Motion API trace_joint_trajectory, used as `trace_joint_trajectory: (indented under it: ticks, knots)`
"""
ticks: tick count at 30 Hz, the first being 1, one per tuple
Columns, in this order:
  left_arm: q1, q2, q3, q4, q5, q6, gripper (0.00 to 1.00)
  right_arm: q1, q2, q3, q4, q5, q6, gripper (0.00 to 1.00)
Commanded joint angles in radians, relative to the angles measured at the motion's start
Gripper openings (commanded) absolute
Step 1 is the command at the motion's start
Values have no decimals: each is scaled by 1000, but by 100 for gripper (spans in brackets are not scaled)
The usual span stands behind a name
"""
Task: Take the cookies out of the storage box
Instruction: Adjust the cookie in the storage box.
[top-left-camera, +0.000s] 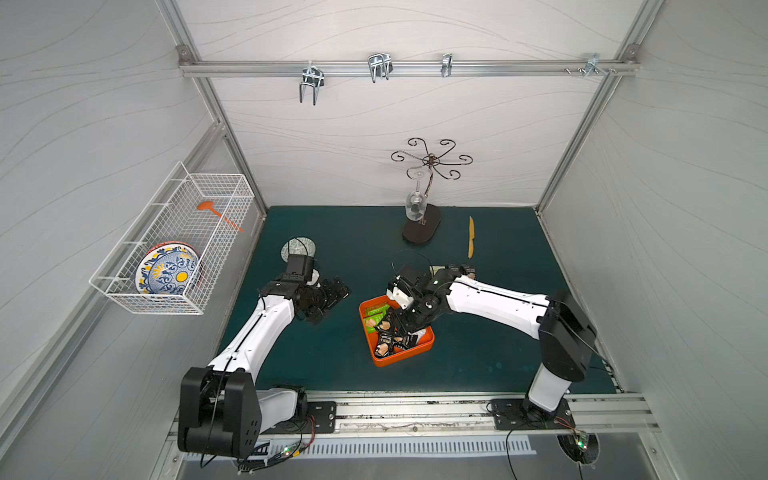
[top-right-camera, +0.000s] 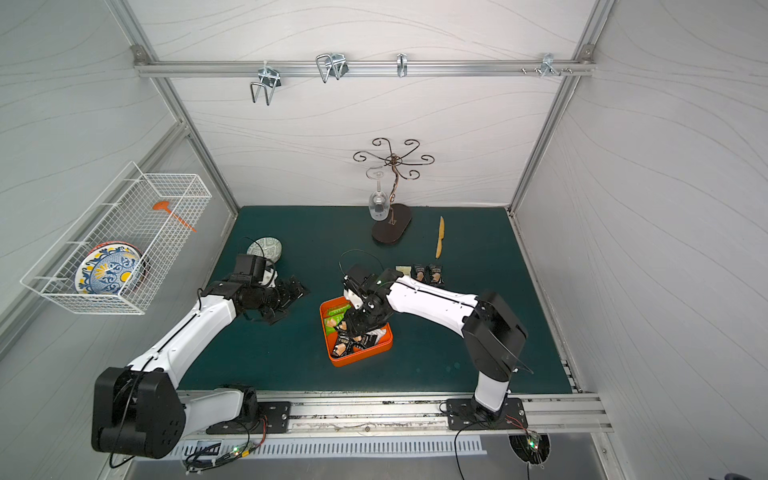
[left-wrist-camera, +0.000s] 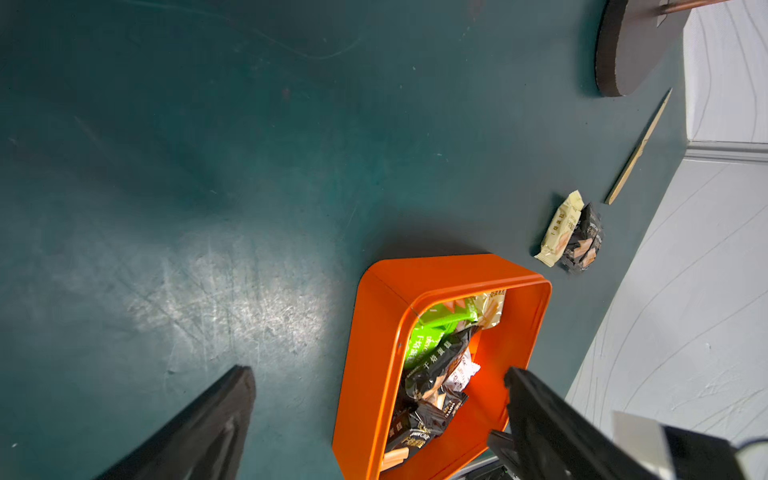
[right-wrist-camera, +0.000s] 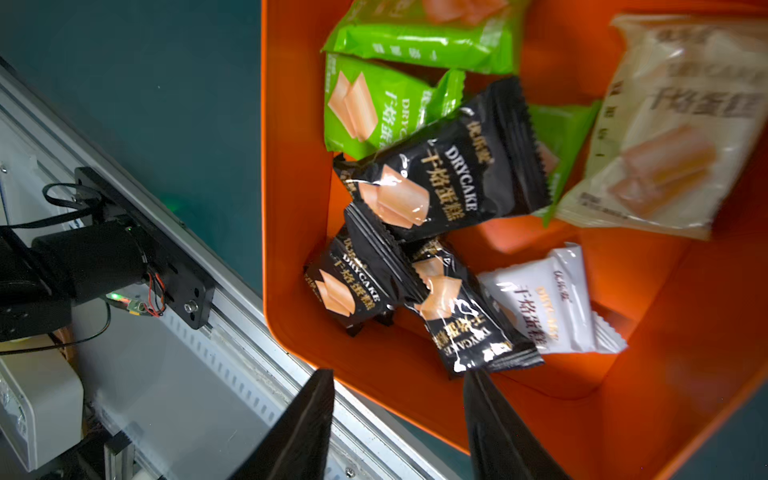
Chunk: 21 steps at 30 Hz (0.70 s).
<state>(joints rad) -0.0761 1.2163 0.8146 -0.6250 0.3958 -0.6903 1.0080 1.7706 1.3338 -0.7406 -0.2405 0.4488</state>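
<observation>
Right gripper (right-wrist-camera: 401, 376) hangs over the box (right-wrist-camera: 291, 166), jaws partly open, nothing between them. The box sits mid-mat (top-left-camera: 498, 332) and holds a heap of cookies (right-wrist-camera: 449, 166): black, green, white and pale yellow. Three loose packets (top-right-camera: 424, 274) lie on the mat near the box. Left gripper (left-wrist-camera: 378, 372) is wide open and empty, beside the box.
</observation>
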Motion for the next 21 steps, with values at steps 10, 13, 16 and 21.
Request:
trace_joint_trajectory:
  ticks: [10,13,16,21]
  knots:
    - [13,-31,-21,-4,-2,20,98,8,123,61,52,-161,33,54]
    - [14,-33,-21,-6,-2,24,98,12,150,88,33,-158,35,54]
    - [16,-38,-26,-7,-3,25,98,20,172,113,18,-146,35,54]
    - [20,-47,-35,-7,-2,26,98,24,189,136,20,-127,26,55]
